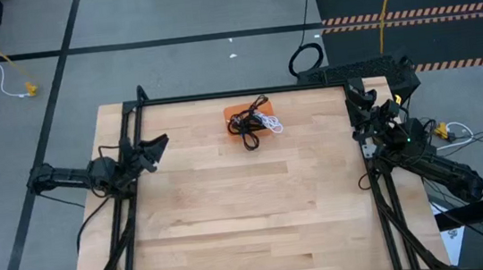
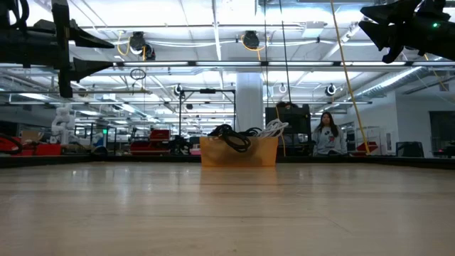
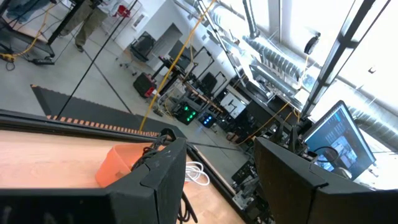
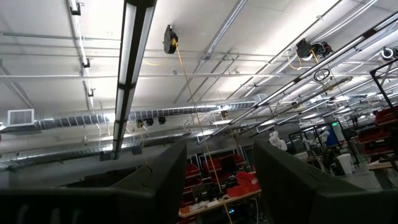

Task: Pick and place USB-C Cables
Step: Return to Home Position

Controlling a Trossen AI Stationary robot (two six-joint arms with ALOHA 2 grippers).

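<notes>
Nearest the lens, left claw [image 3: 221, 152]: dark fingers [image 3: 165, 180] well apart, gripping nothing, touching nothing. Hangs just inside the left edge of the table [image 1: 232, 217], pointing toward the middle. Same for right claw [image 4: 217, 149]: spread wide, empty, aimed up at the ceiling lights, parked high near the far right corner.

Farther out, close to the far edge: orange bin [image 1: 234, 111], USB-C Cables [image 1: 249, 125] heaped in it. Black coils tangled together, one loop hanging over the near wall, white cable [image 1: 274, 125] at the end nearer the right arm.

Looks like placing done, only homing left. To finish cleanly: fold each arm back along its own side, high and slow, well clear of bin and stray loops. Avoid any swing across the middle.
</notes>
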